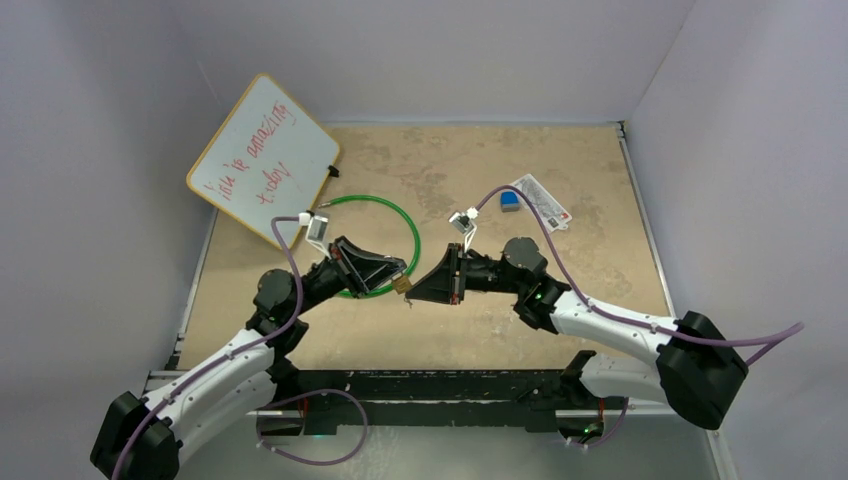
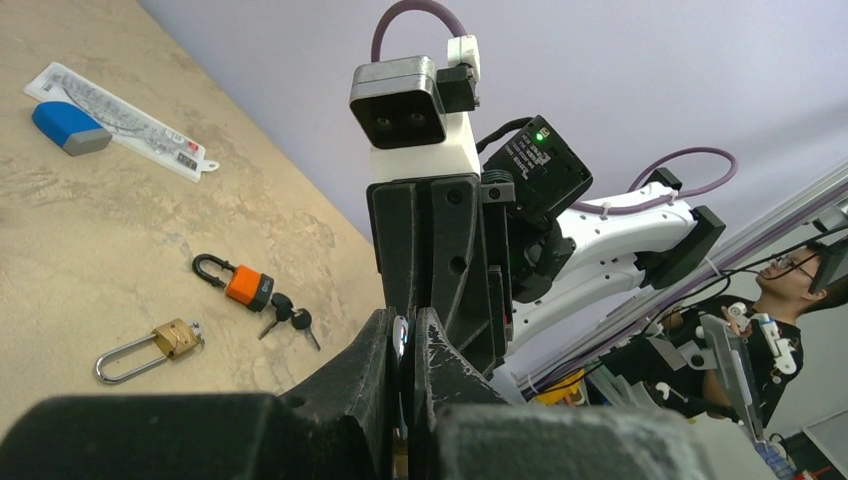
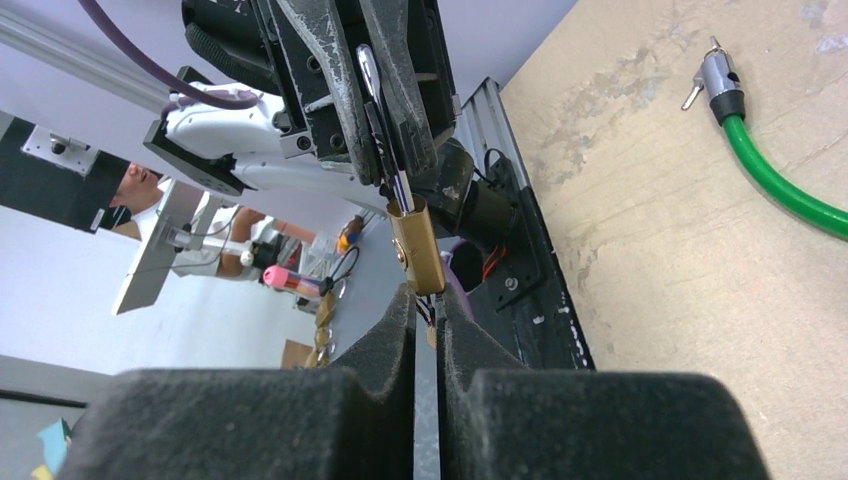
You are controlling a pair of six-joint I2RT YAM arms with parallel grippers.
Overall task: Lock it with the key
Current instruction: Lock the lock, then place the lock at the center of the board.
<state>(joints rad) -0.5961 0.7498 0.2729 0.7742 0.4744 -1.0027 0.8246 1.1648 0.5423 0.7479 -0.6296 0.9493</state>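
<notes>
A small brass padlock (image 3: 418, 250) hangs in the air between my two grippers, above the middle of the table (image 1: 404, 285). My left gripper (image 2: 405, 325) is shut on its silver shackle (image 2: 400, 335), which also shows in the right wrist view (image 3: 372, 90). My right gripper (image 3: 427, 305) is shut on the key (image 3: 431, 336) at the bottom of the padlock body. Only a small brass bit of the key shows between the pads. In the top view the left gripper (image 1: 397, 282) and the right gripper (image 1: 411, 293) meet tip to tip.
A green cable loop (image 1: 385, 245) lies behind the left gripper. A whiteboard (image 1: 262, 160) leans at the back left. A blue eraser (image 1: 510, 200) and a white packet (image 1: 542, 200) lie at the back right. An orange padlock with keys (image 2: 245, 285) and another brass padlock (image 2: 150, 350) lie on the table.
</notes>
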